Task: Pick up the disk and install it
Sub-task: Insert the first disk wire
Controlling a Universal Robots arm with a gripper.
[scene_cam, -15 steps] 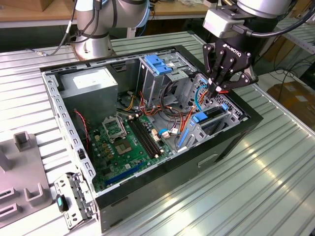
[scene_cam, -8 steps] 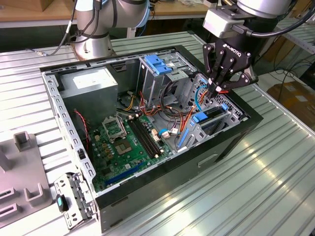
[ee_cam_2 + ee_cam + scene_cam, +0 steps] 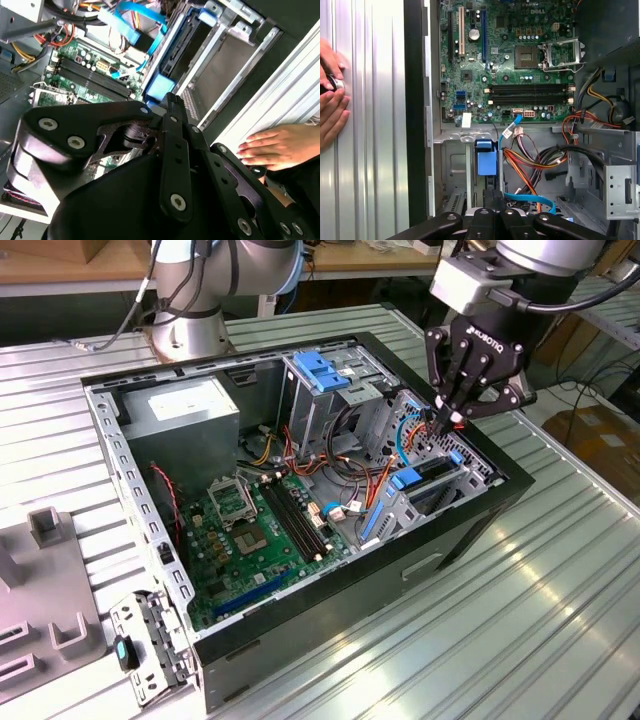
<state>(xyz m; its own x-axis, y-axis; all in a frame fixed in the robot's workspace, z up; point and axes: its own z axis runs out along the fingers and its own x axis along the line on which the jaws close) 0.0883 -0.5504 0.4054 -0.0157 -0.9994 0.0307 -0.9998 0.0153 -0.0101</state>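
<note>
The black multi-link gripper (image 3: 446, 420) (image 3: 170, 100) (image 3: 492, 194) hangs nose-down over the open computer, above the drive bays at the exterior view's right end of the case. Its fingers are drawn together into one narrow tip. Nothing shows between them, so they hold nothing.

Just beside that tip is the disk (image 3: 435, 468) (image 3: 181, 44), a flat rectangular hard drive with blue plastic side rails. It stands on edge in a slot of the grey sheet-metal drive cage (image 3: 227, 57), so only its dark thin side and the blue rail ends show. In the first wrist view one blue rail end (image 3: 486, 162) lies right next to the tip; whether they touch I cannot tell.

A flat light-blue ribbon cable (image 3: 132, 22) (image 3: 530, 200) and a bundle of orange and red wires (image 3: 527, 167) run alongside the cage. Past them the green motherboard (image 3: 250, 530) (image 3: 85, 65) (image 3: 520, 75) covers the floor of the black tower case (image 3: 460, 540), which lies on its side with the panel off.

Further in sit a large grey metal box with a white sticker (image 3: 185, 405) and a blue plastic latch on a grey cage (image 3: 320, 370). The case rests on a ribbed silver metal table (image 3: 540, 620). A person's hand (image 3: 280, 147) lies flat on the table well away from the case and the gripper. A grey block fixture (image 3: 45, 540) stands on the table at the exterior view's left, well apart from the gripper.
</note>
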